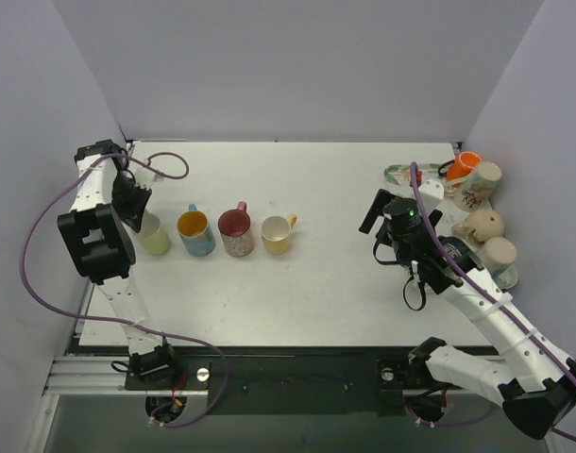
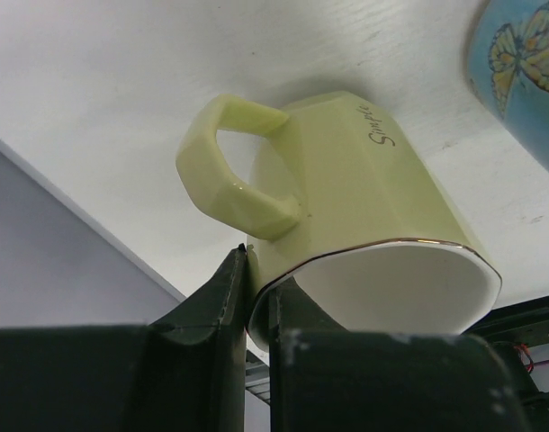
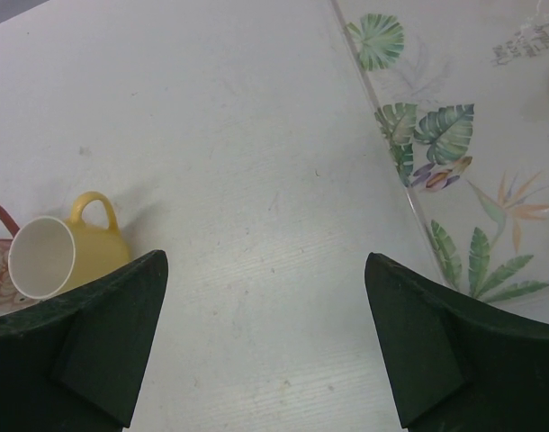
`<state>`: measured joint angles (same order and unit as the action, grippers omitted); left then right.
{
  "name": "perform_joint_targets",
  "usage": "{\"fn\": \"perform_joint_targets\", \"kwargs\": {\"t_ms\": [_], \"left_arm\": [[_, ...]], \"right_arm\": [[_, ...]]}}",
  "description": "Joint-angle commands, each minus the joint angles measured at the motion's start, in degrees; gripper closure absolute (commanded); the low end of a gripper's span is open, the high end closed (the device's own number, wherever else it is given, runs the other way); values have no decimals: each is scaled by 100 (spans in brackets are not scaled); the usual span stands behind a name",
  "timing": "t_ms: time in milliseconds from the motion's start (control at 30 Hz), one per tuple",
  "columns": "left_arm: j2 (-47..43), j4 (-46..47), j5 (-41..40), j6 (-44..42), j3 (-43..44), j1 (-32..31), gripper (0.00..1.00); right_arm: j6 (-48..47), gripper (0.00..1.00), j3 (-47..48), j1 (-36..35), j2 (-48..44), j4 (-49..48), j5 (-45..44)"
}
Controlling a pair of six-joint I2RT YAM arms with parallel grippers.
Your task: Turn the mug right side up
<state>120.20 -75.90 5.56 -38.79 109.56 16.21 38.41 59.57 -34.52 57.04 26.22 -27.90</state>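
The left wrist and top external views show the left gripper [image 2: 255,290] pinching the green mug [image 2: 364,189].

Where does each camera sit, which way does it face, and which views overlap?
Top external: above and behind the bases, facing down on the white table, left arm and right arm in view.
Left wrist: close to the table, facing the pale green faceted mug, its rim pinched between the left jaws; blue butterfly mug beside.
Right wrist: looking down past open right jaws at the table, yellow mug left, leaf-printed tray right.
Shared: top and left wrist, the green mug; top and right wrist, the yellow mug.
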Motion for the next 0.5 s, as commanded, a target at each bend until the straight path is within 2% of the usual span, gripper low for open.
{"fn": "perform_joint_targets", "kwargs": {"t_ms": [0,133,167,233,267,300,333,467], "left_arm": [[310,-293,-2,-50,451,5,100],[601,-435,32,-68,698,5,99],[636,-443,59,-76,725,14,95],[654,-435,138,-68,786,5,73],[636,-426,164,-59,847,23,56],[584,-391,191,-59,874,32,49],[488,-330,278,-50,900,58,43],[66,-23,411,81,962,111,37]], "right_arm": [[-53,14,-121,130,-87,68,39],[-36,14,-139,183,-114,42,74],[-44,14,-147,191,-105,41,66],[-71,14,-174,253,-96,59,30],[-19,14,-191,297,-114,94,-65],[25,13,-252,428,-122,111,-136],[78,11,-297,525,-183,103,-354],[253,11,-604,1410,-281,120,-1460]]}}
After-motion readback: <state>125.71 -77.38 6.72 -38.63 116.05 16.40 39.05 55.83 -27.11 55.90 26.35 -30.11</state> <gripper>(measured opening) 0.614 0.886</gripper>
